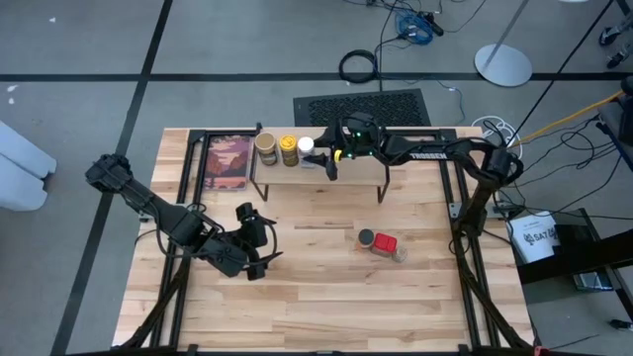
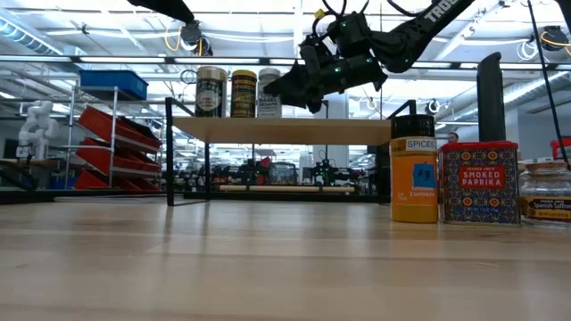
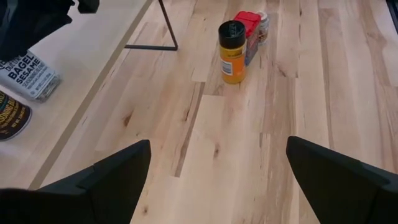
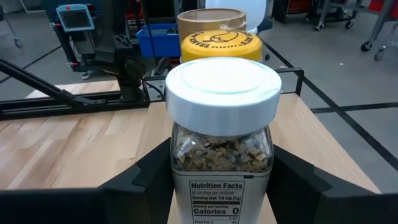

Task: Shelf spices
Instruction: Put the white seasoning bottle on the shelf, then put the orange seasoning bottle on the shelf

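The shelf stands at the table's far side on thin black legs. A tan jar, a yellow-lidded jar and a white-lidded jar stand in a row on its left end. My right gripper reaches along the shelf from the right and is shut on the white-lidded jar. A dark-lidded orange jar, a red box and a small grey-lidded jar stand on the table right of centre. My left gripper hangs open over the table's left half, touching nothing. My right gripper pinches the white-lidded jar's clear body below the lid, one finger on each of two opposite sides. The fingers come in nearly level from the table's right, along the shelf. The jar stands upright, its base seemingly on the shelf plank.
A flat reddish picture in a black frame lies left of the shelf. Bare tabletop stretches between my left gripper and the three spices on the table. Black frame rails run along the table's left and right edges.
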You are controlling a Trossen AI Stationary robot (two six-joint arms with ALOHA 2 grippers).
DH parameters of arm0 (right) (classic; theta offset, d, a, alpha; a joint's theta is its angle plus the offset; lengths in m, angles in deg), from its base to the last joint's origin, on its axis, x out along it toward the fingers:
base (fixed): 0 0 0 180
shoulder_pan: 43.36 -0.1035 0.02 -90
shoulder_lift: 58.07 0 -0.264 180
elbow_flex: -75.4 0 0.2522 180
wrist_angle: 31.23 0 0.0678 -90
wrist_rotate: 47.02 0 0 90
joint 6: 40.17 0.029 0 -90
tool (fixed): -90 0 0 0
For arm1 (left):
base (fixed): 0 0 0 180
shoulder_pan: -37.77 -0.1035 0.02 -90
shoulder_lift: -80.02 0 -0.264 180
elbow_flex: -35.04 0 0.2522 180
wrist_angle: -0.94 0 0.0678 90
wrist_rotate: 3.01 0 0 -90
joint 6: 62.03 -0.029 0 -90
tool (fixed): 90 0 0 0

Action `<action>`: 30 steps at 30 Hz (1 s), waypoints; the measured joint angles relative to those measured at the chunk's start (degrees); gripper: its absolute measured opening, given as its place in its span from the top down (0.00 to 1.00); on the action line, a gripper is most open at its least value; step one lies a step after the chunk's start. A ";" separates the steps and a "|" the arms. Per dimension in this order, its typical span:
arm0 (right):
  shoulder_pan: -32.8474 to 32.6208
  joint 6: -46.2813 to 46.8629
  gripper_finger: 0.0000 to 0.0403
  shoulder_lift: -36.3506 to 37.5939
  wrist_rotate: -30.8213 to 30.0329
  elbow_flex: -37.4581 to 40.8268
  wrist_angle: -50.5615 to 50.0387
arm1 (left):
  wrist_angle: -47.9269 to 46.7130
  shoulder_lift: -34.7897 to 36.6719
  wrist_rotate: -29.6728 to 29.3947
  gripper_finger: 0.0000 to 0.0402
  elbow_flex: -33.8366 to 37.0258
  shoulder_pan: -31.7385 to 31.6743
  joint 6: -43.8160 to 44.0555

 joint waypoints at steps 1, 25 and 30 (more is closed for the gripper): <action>0.00 0.02 0.51 -0.02 0.00 0.00 0.23 | 0.04 0.00 0.00 0.04 0.00 0.00 -0.03; 0.09 -2.01 0.29 0.14 -0.17 0.04 1.15 | 0.00 0.00 0.00 0.04 0.02 0.00 -0.09; 0.09 -2.10 0.27 2.97 -0.22 0.09 1.07 | 0.01 0.00 0.00 0.04 0.02 0.00 -0.07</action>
